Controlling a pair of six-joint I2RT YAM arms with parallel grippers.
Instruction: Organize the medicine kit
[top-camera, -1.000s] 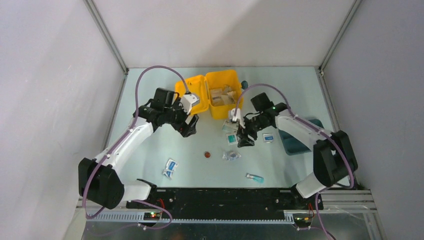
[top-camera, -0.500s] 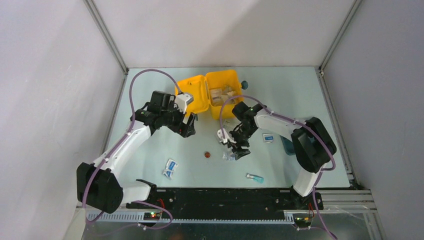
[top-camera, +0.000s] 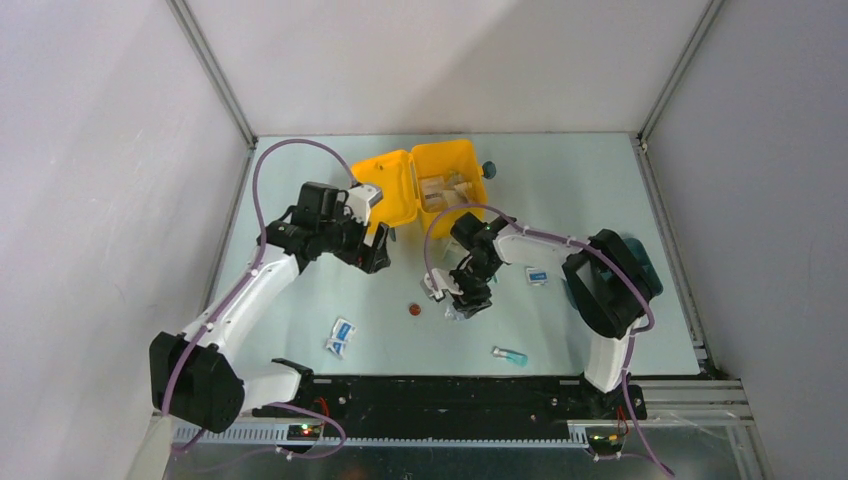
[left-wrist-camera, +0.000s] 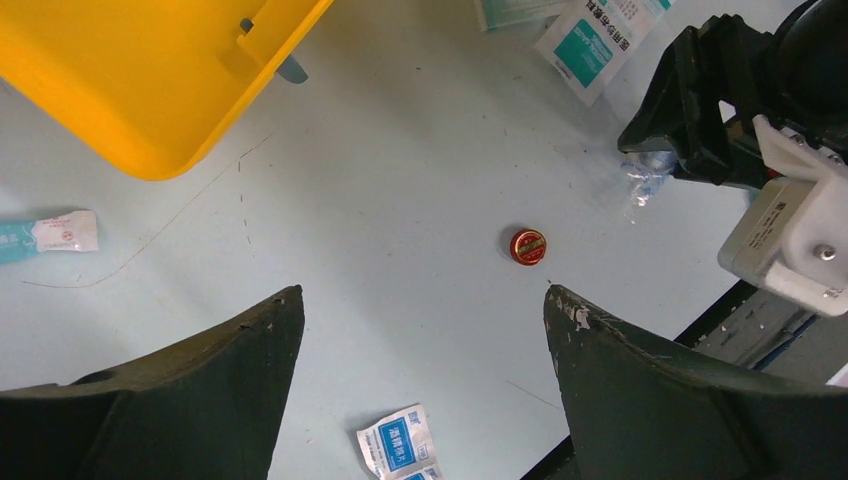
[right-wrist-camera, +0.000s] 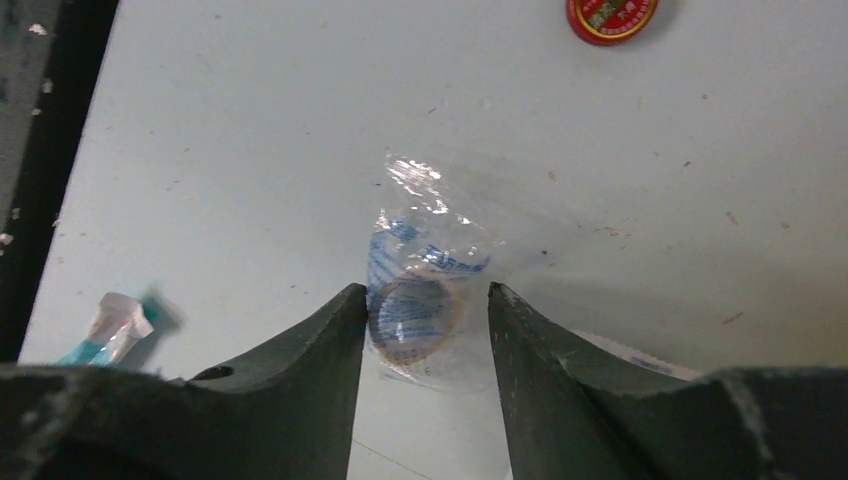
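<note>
The yellow medicine kit (top-camera: 445, 185) stands open at the back centre, its lid (top-camera: 387, 198) folded left; the lid also shows in the left wrist view (left-wrist-camera: 150, 70). My left gripper (top-camera: 376, 253) hovers in front of the lid, open and empty (left-wrist-camera: 422, 295). My right gripper (top-camera: 470, 297) is low over a clear plastic packet holding a small roll (right-wrist-camera: 420, 300). Its jaws stand either side of the packet with a gap left, and the left finger touches it (right-wrist-camera: 425, 290). A small red tin (top-camera: 412, 309) lies left of the packet.
Two blue-and-white sachets (top-camera: 340, 337) lie at front left. A teal-capped tube (top-camera: 510, 356) lies at front centre. One sachet (top-camera: 537, 275) lies right of my right gripper. White-and-teal sachets (left-wrist-camera: 600, 40) lie near the kit. A dark teal tray (top-camera: 640, 265) is mostly hidden at right.
My right gripper has swung left and toward the front, from beside the sachets near the kit down over the clear packet. My left gripper has shifted only slightly.
</note>
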